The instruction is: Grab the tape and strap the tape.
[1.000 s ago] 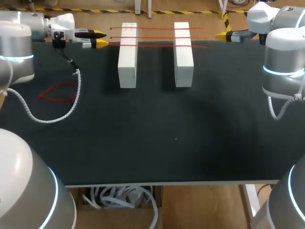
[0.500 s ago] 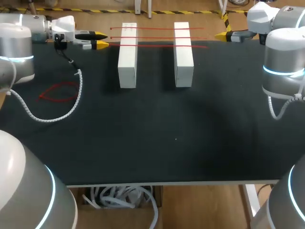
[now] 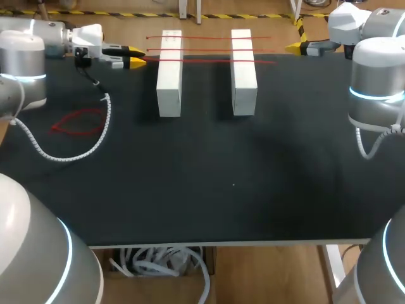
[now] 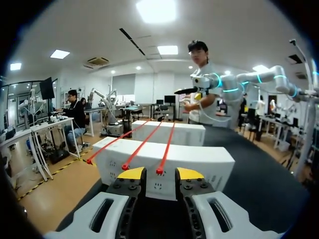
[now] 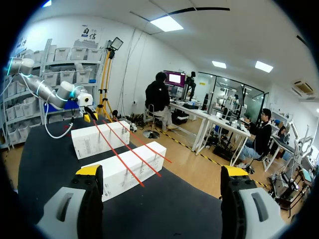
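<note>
item 1, table (image 3: 209, 190): black top, carries everything below.

item 2, left block (image 3: 169, 76) and right block (image 3: 243, 73): white, parallel, well apart, both lying flat near the far edge.

item 3, right gripper (image 3: 292, 47): off the right block's far end, near the right tips of the strips. its own view shows the right gripper (image 5: 162, 172) with fingers spread wide and holding nothing.

item 4, left gripper (image 3: 134, 56): level with the strips, just beside their left tips. fingers released and only slightly parted, nothing clamped.

item 5, tape strips (image 3: 209, 49): three red, thin, lying side by side across both block tops, ends overhanging. the third strip (image 3: 209, 61), the one closest to the table's middle, is the target.

item 6, red loop (image 3: 79, 122): loose tape on the table near the left arm's cable.

item 7, strip end (image 4: 159, 171): sits between the left gripper (image 4: 159, 174) tips, apparently untouched.

handling note (judgement): the step is the grab. ease forward so the overhang sits deeper between the pads, keep the fingers level with the block top, close gently and squarely. the strip is light and unsecured, so a nudge may slide it off the blocks or disturb its neighbours.
</note>
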Tool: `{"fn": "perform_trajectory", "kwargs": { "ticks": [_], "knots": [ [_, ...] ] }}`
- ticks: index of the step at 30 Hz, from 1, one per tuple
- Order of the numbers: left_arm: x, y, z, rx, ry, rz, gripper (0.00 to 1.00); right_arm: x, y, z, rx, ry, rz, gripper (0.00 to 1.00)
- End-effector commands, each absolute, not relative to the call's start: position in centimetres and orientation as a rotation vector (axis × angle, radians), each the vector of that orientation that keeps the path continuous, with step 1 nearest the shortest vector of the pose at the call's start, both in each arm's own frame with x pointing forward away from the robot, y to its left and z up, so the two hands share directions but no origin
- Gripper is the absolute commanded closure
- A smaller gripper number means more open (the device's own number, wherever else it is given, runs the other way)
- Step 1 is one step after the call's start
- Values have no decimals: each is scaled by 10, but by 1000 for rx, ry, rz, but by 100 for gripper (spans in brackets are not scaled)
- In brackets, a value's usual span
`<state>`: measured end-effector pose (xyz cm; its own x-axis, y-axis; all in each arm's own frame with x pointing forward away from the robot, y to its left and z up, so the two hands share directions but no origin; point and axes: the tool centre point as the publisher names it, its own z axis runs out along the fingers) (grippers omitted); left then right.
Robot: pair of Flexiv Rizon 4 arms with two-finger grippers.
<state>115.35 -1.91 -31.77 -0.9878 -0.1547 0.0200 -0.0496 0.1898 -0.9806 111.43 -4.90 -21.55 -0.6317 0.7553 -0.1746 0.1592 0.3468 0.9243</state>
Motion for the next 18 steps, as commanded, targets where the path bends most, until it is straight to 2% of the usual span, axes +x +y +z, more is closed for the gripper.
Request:
{"fn": "perform_trajectory", "kwargs": {
  "ticks": [1,18],
  "knots": [
    [1158,-23,-318,-191,2358,-1948,75,1114,-50,-216,794,2015,1288,0],
    [1155,-33,-311,-128,2385,-1967,75,1114,-50,-216,794,2015,1288,0]
  ]
}}
